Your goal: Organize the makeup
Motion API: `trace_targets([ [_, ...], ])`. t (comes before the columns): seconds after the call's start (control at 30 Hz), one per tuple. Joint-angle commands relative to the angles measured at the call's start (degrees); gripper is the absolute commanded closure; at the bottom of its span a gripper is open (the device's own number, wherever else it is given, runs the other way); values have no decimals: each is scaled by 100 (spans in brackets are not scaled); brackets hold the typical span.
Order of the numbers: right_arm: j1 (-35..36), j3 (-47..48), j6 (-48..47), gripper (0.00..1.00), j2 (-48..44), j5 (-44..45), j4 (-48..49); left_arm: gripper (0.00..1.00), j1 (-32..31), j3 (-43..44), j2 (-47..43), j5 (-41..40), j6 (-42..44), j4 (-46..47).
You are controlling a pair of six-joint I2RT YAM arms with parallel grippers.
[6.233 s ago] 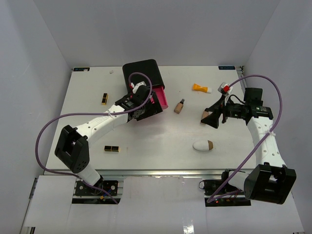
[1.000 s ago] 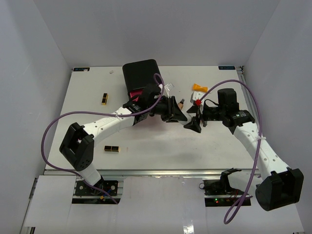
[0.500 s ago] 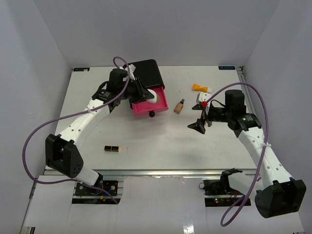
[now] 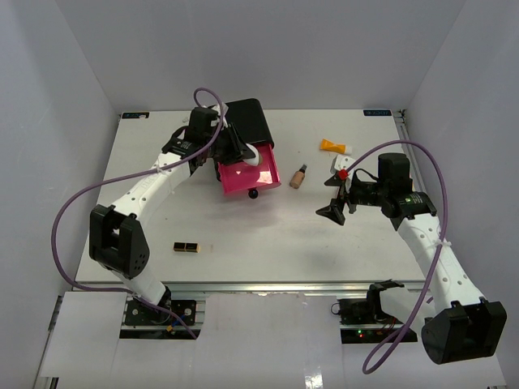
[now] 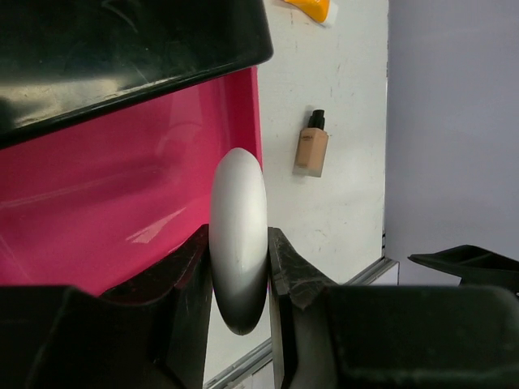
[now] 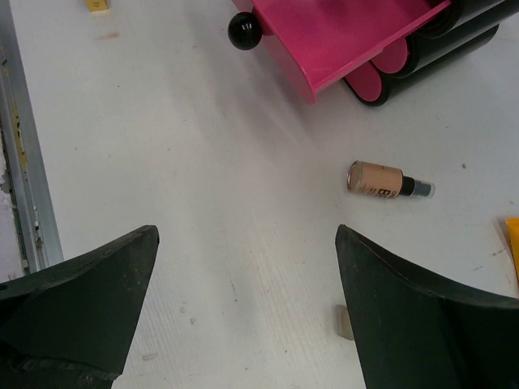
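Left hand (image 5: 239, 243) pinches egg shape (image 5: 238, 194) across its middle, above pink drawer (image 5: 105, 211) near counter's (image 4: 259, 243) far edge. Smooth, light, probably slippery; hold centred. Right hand (image 6: 246, 239) spread wide, empty.

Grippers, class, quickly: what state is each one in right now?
Left gripper: shut on the white egg shape, above the open pink drawer.
Right gripper: open, holding nothing.

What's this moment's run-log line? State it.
left tool: shut on egg, at pink drawer | right tool: open, empty | tan bottle, orange tube: on table
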Motion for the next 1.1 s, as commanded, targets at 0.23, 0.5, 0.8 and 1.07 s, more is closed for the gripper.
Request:
trace_targets([
  [0.23, -103, -107, -87, 3, 47, -66, 27, 71, -7, 115, 264, 42, 134, 165],
  [0.5, -165, -109, -89, 3, 135, -22, 51, 39, -7, 131, 361, 16, 279, 161],
  [0.8, -371, 242, 383, 3, 643, 58, 116, 17, -7, 122, 34, -152, 495, -140],
  [1.07, -632, 1347, 1131, 3, 2197, 848, 356, 16, -7, 80, -827, -521, 847, -553],
])
